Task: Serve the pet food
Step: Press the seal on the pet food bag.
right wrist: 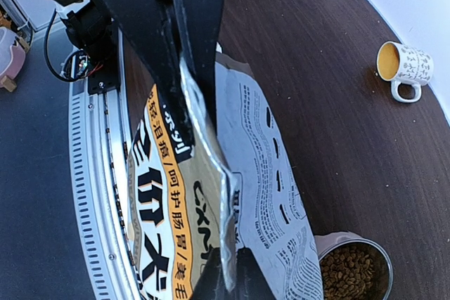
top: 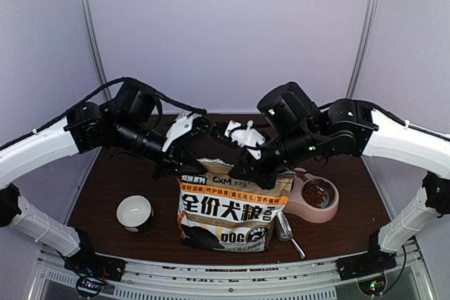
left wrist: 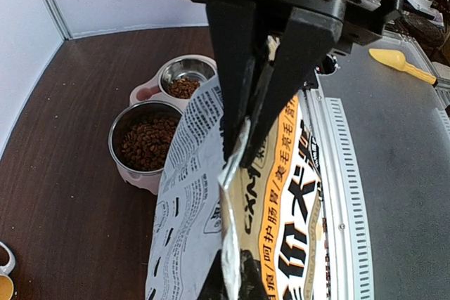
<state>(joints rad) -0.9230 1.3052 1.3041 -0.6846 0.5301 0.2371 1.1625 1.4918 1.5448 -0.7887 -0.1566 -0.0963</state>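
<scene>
While my left fingers [left wrist: 232, 68] and right fingers [right wrist: 151, 54] clamp the top edge of the bag [top: 225, 209], pet food [top: 314, 193] sits in the bowl [top: 302, 206] by the tabletop's [top: 112, 173] right edge. It looks loose and spill-prone, so I'd pour it, not pinch it.

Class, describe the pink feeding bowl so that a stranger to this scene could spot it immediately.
On the dark brown table, find the tall printed bag standing mid-table. The pink double bowl sits beside it on the right arm's side. Unlike the white mug on the bag's other side, it holds two steel cups of brown kibble.
</scene>
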